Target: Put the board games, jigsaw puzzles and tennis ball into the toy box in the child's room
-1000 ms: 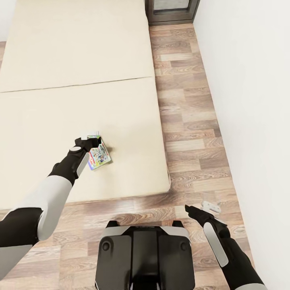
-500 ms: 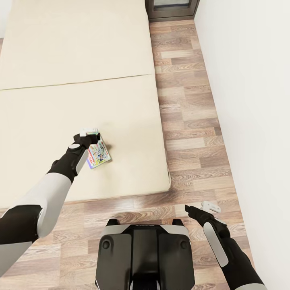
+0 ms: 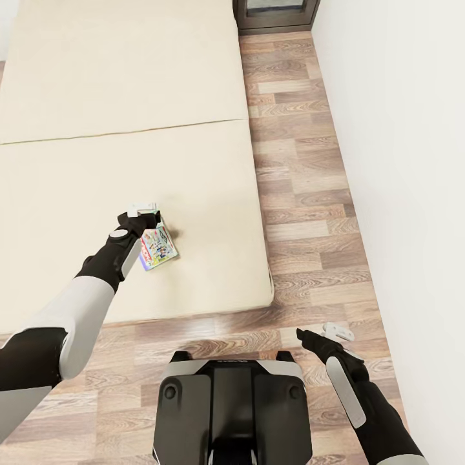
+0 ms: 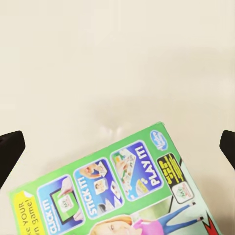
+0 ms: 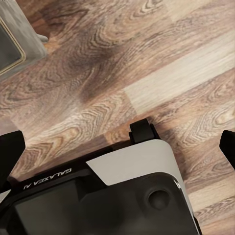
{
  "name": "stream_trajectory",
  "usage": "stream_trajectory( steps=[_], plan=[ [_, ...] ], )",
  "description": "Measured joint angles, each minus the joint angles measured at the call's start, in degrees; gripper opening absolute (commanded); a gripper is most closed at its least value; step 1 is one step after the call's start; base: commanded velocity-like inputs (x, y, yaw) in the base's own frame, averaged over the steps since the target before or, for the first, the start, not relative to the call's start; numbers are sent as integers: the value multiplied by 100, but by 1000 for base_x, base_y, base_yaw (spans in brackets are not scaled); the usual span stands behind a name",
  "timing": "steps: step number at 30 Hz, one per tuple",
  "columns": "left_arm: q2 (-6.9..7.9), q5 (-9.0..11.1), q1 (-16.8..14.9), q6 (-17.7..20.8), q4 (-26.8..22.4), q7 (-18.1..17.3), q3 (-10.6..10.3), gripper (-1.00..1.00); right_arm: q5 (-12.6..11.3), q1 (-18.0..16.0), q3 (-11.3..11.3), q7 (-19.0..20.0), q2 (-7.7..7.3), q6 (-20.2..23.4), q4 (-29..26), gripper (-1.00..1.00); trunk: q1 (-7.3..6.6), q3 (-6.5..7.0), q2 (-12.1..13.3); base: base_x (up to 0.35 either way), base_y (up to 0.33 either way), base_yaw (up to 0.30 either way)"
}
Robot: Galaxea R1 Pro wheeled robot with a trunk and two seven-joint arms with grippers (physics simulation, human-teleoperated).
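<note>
Fingers of the left gripper (image 3: pixel 143 213) spread wide over the game box (image 3: pixel 157 247) lying flat on the bed (image 3: pixel 194 194), near its foot, to straddle it; nothing held.

We see even, bright, diffuse light across the head view, with no clear single source; the bed (image 3: pixel 129 129) and the wall (image 3: pixel 413 161) look pale and nearly washed out, with little texture; the floor (image 3: pixel 303 194) keeps crisp wood grain. Shadows are soft and faint: a thin one under the game box (image 3: pixel 157 248) and a darker band along the mattress's near edge. In the left wrist view the print on the game box (image 4: pixel 117 191) is slightly soft, and the mattress behind it is featureless; in the right wrist view the floor (image 5: pixel 122 63) is sharp, and the robot's glossy base (image 5: pixel 117 191) shows mild sheen; no glare; no edge distortion that we can tell.
</note>
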Motion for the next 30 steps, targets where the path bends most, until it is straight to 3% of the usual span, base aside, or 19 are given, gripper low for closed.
stream_trajectory(
  steps=[30],
  plan=[
    [-61, -7, -1, 41, 68, 4, 0, 100, 32, 1, -4, -13, -1, -21, -5, 100, 0, 0, 0, 0, 0, 0]
  ],
)
